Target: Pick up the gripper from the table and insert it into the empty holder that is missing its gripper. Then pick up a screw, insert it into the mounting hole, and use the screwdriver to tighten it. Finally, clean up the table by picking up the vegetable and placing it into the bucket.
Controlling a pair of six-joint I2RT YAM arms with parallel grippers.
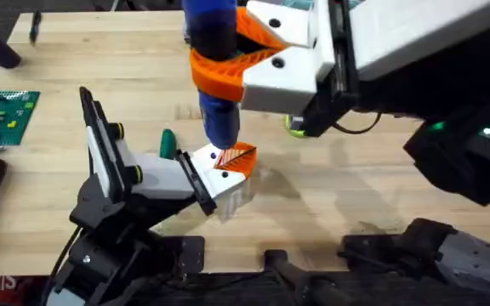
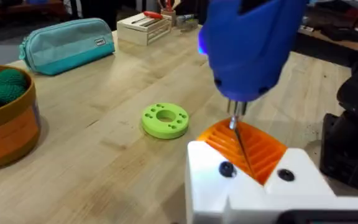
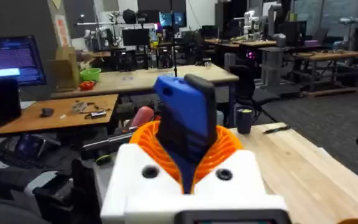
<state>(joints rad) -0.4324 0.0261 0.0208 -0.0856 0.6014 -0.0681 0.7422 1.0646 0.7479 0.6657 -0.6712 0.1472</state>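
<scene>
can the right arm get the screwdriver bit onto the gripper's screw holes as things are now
Probably yes. The right gripper holds the screwdriver upright directly over the gripper seated on the holder. The bit already touches the orange face, beside the dark holes, with nothing between.

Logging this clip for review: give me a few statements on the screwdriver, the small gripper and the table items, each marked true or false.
1. The right gripper holds the screwdriver upright. True.
2. The screwdriver's bit points down at the gripper on its white block. True.
3. The green ring sits on the screwdriver's bit. False: it lies flat on the table, beside the white block.
4. The bucket is empty. False: something green lies in it.
</scene>
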